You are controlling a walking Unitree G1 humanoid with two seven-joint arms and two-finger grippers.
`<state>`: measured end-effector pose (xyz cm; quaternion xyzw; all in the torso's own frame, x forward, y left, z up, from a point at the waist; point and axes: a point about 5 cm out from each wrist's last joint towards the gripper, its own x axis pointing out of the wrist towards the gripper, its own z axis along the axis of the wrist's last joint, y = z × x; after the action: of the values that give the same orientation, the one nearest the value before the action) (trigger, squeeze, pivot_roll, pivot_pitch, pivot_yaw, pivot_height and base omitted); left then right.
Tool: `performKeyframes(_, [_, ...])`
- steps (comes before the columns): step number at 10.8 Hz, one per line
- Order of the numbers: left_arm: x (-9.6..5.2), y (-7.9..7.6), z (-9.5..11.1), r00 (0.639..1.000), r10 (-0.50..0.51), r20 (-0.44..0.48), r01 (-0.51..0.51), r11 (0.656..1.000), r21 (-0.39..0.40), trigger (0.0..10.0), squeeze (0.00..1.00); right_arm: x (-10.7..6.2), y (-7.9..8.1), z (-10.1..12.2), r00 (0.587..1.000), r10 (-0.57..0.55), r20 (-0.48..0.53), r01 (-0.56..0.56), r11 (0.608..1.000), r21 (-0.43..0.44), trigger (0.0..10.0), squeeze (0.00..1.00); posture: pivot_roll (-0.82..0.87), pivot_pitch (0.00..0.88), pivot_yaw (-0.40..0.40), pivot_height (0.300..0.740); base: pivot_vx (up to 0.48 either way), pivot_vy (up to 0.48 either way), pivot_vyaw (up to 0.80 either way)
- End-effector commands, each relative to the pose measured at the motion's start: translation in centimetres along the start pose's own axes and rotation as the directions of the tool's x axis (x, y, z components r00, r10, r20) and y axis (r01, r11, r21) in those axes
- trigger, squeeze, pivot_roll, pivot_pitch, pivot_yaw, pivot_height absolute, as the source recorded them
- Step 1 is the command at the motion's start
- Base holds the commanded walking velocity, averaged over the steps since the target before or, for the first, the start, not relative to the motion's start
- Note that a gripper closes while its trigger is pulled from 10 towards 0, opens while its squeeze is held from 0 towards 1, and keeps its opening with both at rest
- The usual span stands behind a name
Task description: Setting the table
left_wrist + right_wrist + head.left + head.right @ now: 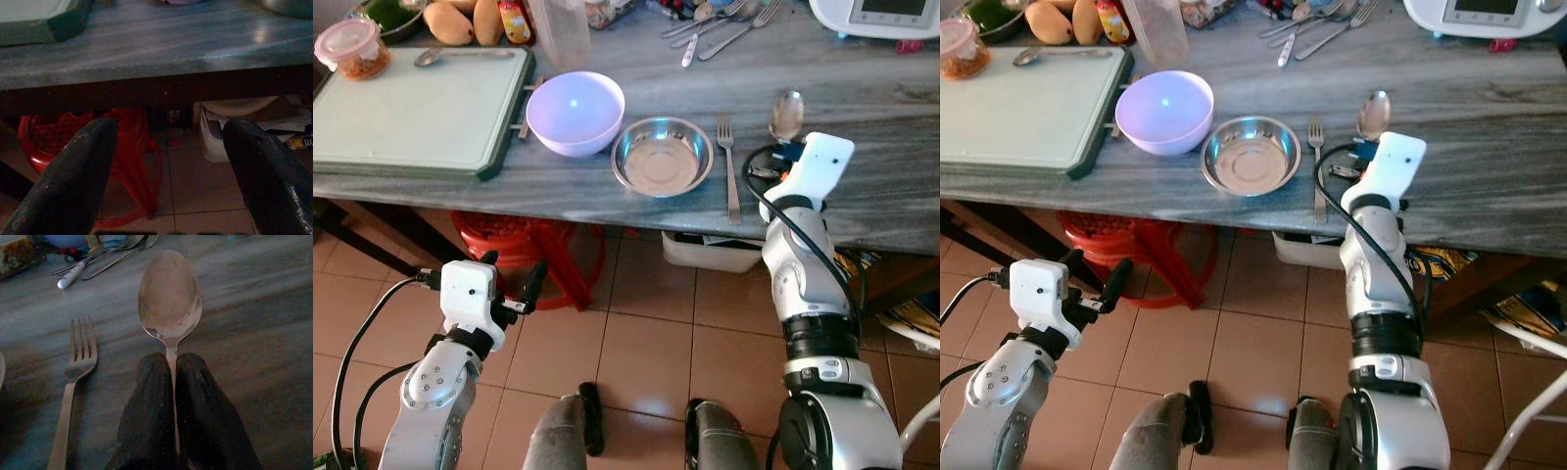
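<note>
A: Setting? Tiled floor [646, 333], grey stone table [862, 108] above it. Red plastic stool [533, 250] under the table edge.

B: Nearest items first. Left hand [514, 284] at about table-top height, in front of the table edge, over the floor; fingers [73, 181] spread wide, nothing between them. In the left wrist view, facing the front edge and top of the table and the stool.

A: Right hand [175, 382]? Over the table near its front edge, fingers pressed together on the handle of a spoon [786, 116]. Spoon bowl pointing away from the robot, low over or on the table; cannot tell which.

B: Beside the spoon, on the robot's left: fork [729, 166] flat on the table, tines away. Next left, steel bowl [662, 157], then lilac bowl [575, 111], the two bowls just beside each other.

A: Further left: white cutting board [411, 117] with a small spoon [460, 56] at its far edge and a lidded container [352, 47] at its far corner.

B: Far side: loose cutlery [715, 24], clear jug [558, 29], mangoes [460, 20], white appliance [881, 18].
</note>
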<state>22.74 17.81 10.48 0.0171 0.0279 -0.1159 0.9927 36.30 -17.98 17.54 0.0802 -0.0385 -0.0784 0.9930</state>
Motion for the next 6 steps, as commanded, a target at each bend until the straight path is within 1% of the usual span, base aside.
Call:
performKeyframes(1, [-0.3,0.0,0.0,1.000,0.000,-0.013,0.000,1.000,0.004,10.0,0.00,-0.2,0.3,-1.4,0.997,0.003,-0.076,-0.002,1.000,0.021,10.0,0.00,0.05,0.294,0.106,0.740,0.000,0.000,0.00])
performKeyframes(2, [-0.4,-0.1,0.0,1.000,-0.001,-0.016,0.001,1.000,0.000,10.0,0.00,-0.3,0.3,-1.7,0.996,0.005,-0.091,-0.003,1.000,0.023,10.0,0.00,0.05,0.296,0.107,0.740,0.000,0.000,0.00])
performKeyframes(4, [-0.3,-0.2,0.0,1.000,-0.006,-0.018,0.006,1.000,-0.005,10.0,0.00,-0.4,0.1,-2.6,0.988,-0.001,-0.152,0.010,0.998,0.058,10.0,0.00,0.05,0.298,0.107,0.740,0.000,0.000,0.00])
performKeyframes(6, [-0.3,-0.3,0.0,1.000,-0.010,-0.018,0.010,1.000,-0.005,10.0,0.00,-0.4,-0.1,-2.7,0.985,0.007,-0.171,0.001,0.999,0.047,10.0,0.00,0.05,0.298,0.109,0.740,0.000,0.000,0.00])
